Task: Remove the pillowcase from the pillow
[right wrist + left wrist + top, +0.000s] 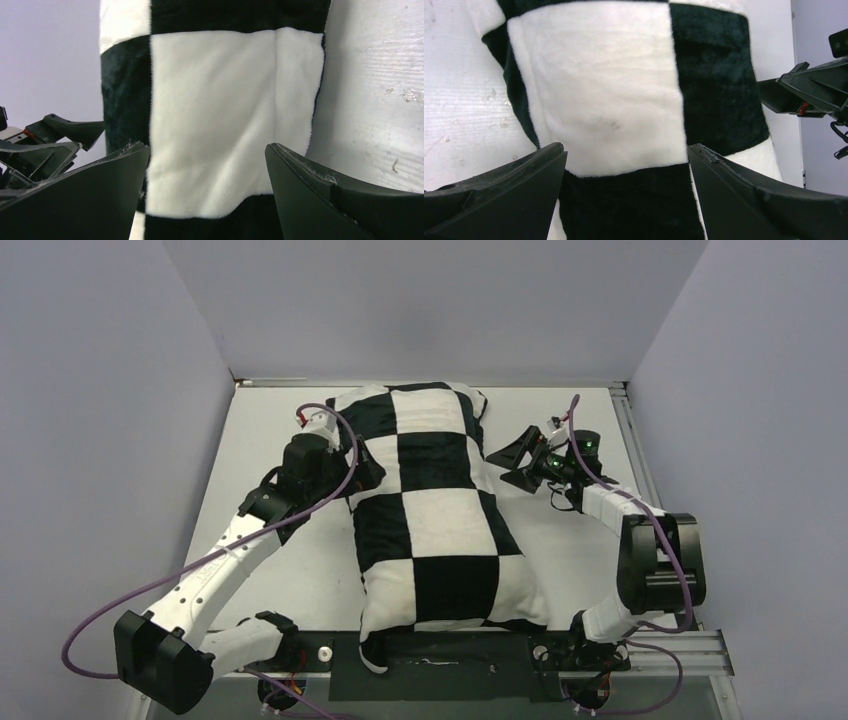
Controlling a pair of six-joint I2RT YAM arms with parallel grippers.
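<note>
Holding our left hand point(626, 152) wide open and empty, we have it at the left edge of the pillowcase point(430, 500), which lies plump on the table point(290, 570) straight ahead of its fingers. The pillowcase runs lengthwise between our two hands, with the pillow hidden inside. Our right hand point(503, 468), also spread wide and gripping nothing, faces the pillowcase's right edge from just beside it.

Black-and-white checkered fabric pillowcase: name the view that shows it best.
Top external: the black-and-white checkered fabric pillowcase shows at full length. Both wrist views show only a few squares of it, close up.
</note>
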